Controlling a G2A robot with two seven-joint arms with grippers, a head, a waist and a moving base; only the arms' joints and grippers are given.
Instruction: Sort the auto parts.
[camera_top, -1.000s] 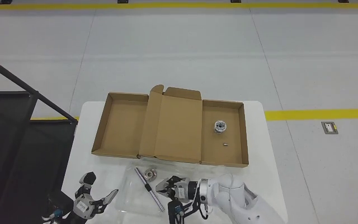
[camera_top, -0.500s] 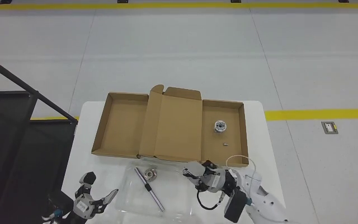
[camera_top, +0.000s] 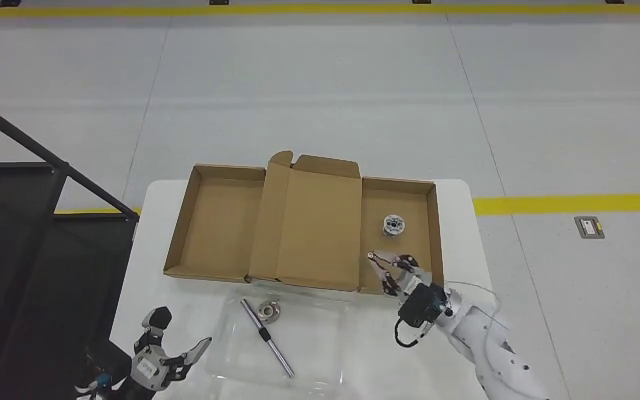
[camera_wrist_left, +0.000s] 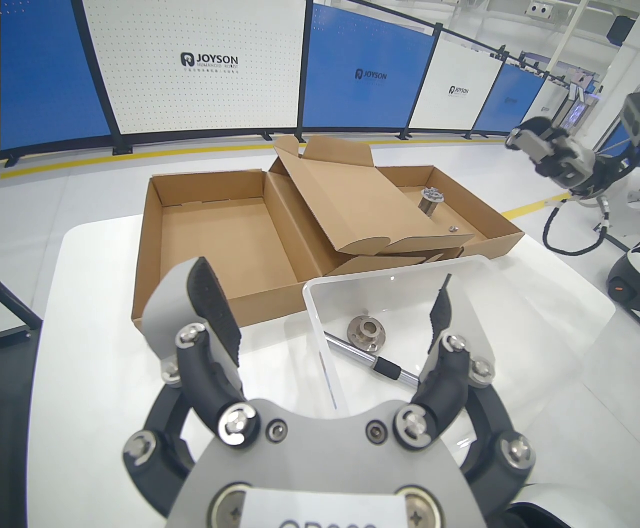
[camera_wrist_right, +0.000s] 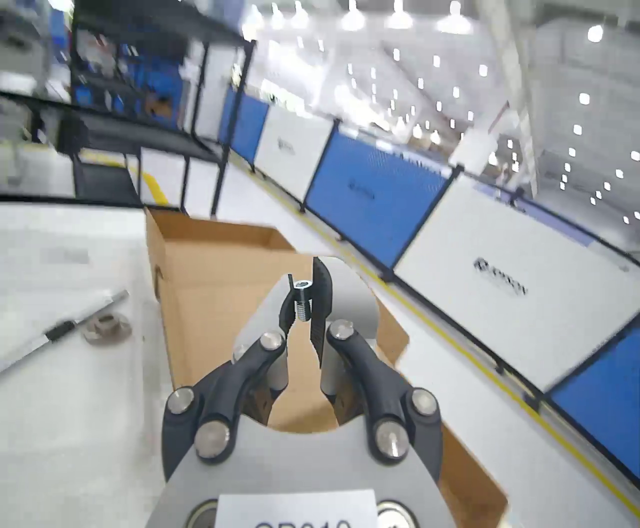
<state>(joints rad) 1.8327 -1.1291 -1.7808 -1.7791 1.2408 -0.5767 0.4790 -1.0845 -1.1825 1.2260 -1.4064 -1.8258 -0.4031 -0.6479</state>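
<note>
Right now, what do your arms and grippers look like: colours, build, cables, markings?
Both the left gripper and the right gripper have a silver-grey metal base plate, black linkage fingers joined by silver fasteners, black ribbed pads on grey backing, and a white label with dark print. The right arm has a white shell, a black wrist section and a looping black cable.

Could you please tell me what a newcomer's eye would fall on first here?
The open cardboard box spans the middle of the white table. The right gripper pinches a small bolt above the near part of its right compartment. Nearer the robot, a clear tray holds a rod and a flange, with the open left gripper beside it.
</note>
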